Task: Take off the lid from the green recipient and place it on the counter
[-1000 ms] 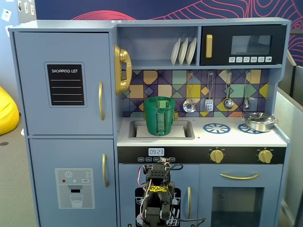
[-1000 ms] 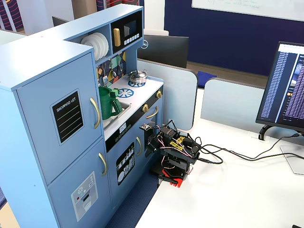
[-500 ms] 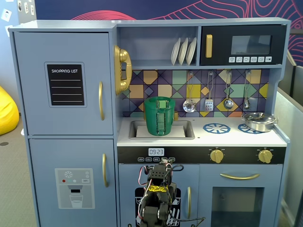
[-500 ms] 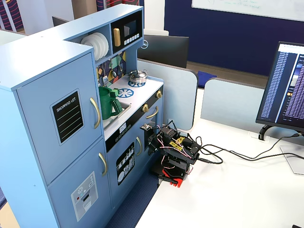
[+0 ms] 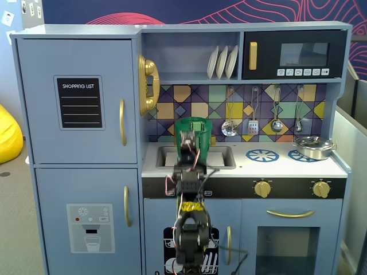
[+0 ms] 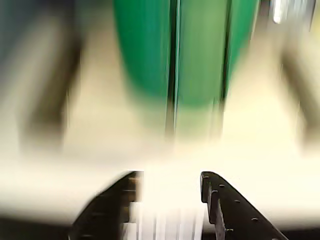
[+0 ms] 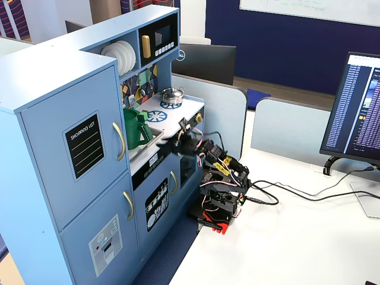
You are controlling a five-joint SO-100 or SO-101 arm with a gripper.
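The green recipient (image 5: pixel 193 136) stands upright at the sink on the left of the white counter (image 5: pixel 281 167). It also shows in another fixed view (image 7: pixel 134 129). The lid (image 5: pixel 192 121) lies on its top, with its small block handle showing. In the blurred wrist view the recipient (image 6: pixel 175 50) fills the top, straight ahead of the jaws, with a stretch of counter (image 6: pixel 100 150) between. My gripper (image 6: pixel 170 182) is open and empty. In the fixed views it (image 7: pixel 178 140) hovers at the counter's front edge, just short of the recipient and below the lid.
A silver pot (image 5: pixel 313 146) sits on the right burner print. The recessed sink (image 5: pixel 221 156) lies beside the recipient. Utensils (image 5: pixel 253 123) hang on the back wall. The arm's base (image 7: pixel 217 205) stands on a white desk with cables (image 7: pixel 285 196).
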